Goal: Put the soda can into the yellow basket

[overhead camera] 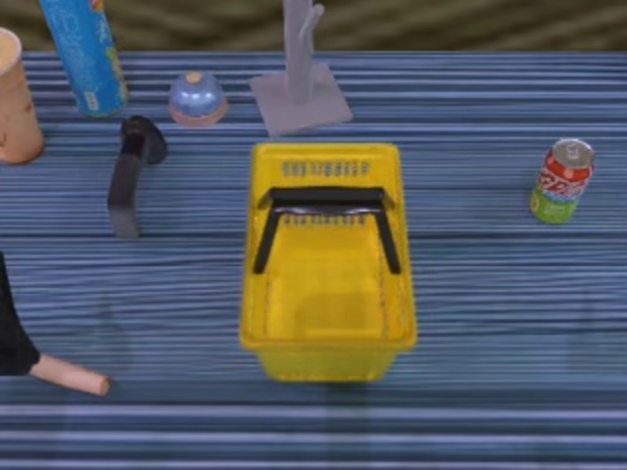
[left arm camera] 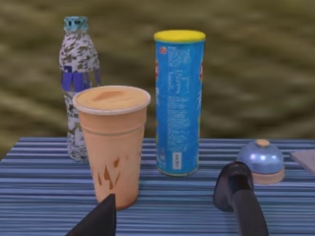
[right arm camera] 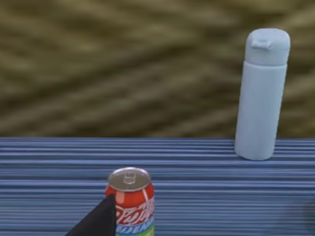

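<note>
The soda can (overhead camera: 562,180) stands upright on the striped tabletop (overhead camera: 490,323) at the right side, well apart from the yellow basket (overhead camera: 328,338), which sits in the middle with its black handles (overhead camera: 326,204) folded across the top. Neither gripper shows in the top view; each wrist view catches only a dark finger tip, so I cannot tell whether the fingers are spread or pressed together.

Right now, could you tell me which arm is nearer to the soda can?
Right. Its wrist view shows the soda can standing close ahead of that arm. The left arm faces the cup and blue canister at the table's far left.
</note>
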You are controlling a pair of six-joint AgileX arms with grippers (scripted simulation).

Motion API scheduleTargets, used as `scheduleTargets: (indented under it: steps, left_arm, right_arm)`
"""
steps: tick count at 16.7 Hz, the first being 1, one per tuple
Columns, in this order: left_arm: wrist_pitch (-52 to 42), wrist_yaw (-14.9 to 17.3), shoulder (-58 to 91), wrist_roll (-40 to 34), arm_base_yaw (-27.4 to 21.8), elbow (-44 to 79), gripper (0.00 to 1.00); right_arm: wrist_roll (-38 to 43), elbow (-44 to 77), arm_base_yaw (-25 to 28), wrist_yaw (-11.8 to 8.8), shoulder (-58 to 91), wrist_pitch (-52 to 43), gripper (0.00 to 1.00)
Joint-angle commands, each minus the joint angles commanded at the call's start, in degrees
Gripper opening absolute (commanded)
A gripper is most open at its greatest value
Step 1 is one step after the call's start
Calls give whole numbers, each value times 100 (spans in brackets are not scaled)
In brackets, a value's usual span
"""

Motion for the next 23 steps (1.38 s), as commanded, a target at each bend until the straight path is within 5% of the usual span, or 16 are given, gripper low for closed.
scheduleTargets:
  steps: [9, 23]
  left_arm:
    - [0, 0, 0, 0, 0, 0, 100]
    - [0, 0, 0, 0, 0, 0, 100]
  right_arm:
    - [-474, 1604, 111, -19, 1636, -1017, 100]
    - [-2647, 9450, 498, 45, 10531, -6025, 100]
